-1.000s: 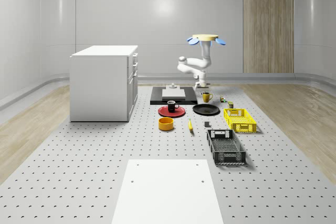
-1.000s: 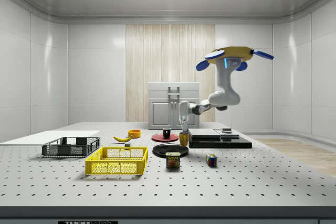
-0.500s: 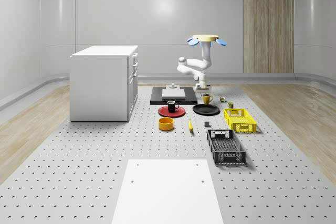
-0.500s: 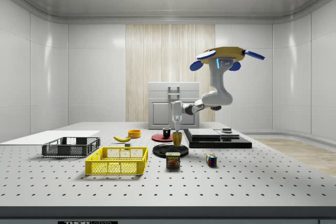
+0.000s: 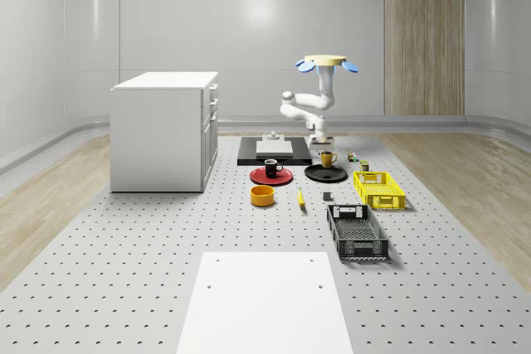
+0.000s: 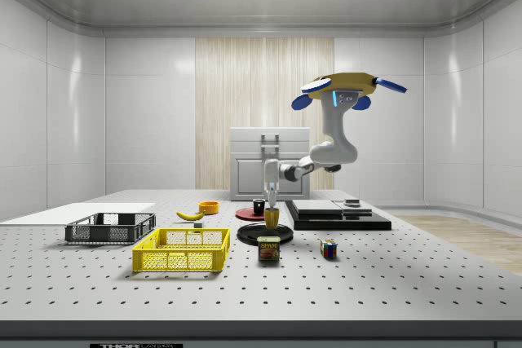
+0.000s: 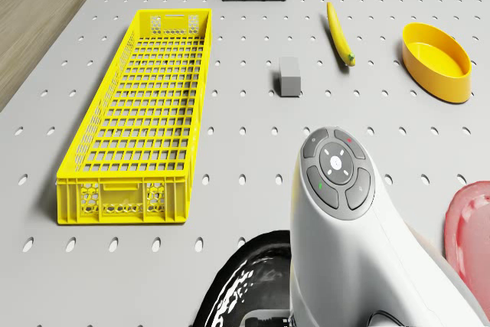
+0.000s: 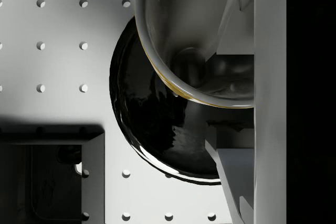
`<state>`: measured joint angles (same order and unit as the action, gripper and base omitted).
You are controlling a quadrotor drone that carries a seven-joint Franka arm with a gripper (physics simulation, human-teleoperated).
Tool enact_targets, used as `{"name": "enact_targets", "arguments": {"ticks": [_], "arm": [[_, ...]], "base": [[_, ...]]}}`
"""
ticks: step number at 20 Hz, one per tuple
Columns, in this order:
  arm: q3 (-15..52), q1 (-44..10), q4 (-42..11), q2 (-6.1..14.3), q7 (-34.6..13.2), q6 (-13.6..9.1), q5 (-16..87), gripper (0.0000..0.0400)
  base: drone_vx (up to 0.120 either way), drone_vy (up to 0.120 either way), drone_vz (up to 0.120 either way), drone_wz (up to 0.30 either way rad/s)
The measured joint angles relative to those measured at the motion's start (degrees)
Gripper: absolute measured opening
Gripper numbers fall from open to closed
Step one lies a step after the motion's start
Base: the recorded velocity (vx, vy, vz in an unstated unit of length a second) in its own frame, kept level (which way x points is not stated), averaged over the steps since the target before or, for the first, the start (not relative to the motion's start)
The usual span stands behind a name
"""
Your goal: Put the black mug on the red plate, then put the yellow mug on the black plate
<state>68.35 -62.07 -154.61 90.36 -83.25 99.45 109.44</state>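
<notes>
**Yellow mug carried over the black plate**

Since a second ago, we have moved toward the side view's left. Whole-scene: our drone (image 5: pixel 324 61) hovers; yellow mug (image 5: pixel 328 157) overlaps black plate (image 5: pixel 324 173). Side: gripper (image 6: pixel 271 207) clamps the mug. Wrist: mug cut off, plate partly hidden.

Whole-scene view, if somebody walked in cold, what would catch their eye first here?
Probably the drone hovering above the table's far end, its white arm bent down so the pincer holds the yellow mug over the black plate. Next, the black mug standing on the red plate beside it. The big white cabinet at the whole-scene view's left also stands out.
</notes>
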Motion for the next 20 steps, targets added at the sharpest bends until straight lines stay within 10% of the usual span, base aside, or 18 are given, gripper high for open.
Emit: {"name": "enact_targets", "arguments": {"ticks": [6,12,20], "arm": [[-3.4,-1.02,1.56,-0.55,-0.13,1.45,3.11,0.011],[-3.43,-0.93,1.56,-0.77,-0.07,1.27,3.23,0.033],[0.15,0.25,-0.1,-0.49,0.14,-0.54,0.08,0.0389]], "base": [[0.0,0.0,0.0,0.0],[0.0,0.0,0.0,0.0],[0.0,0.0,0.0,0.0]]}}
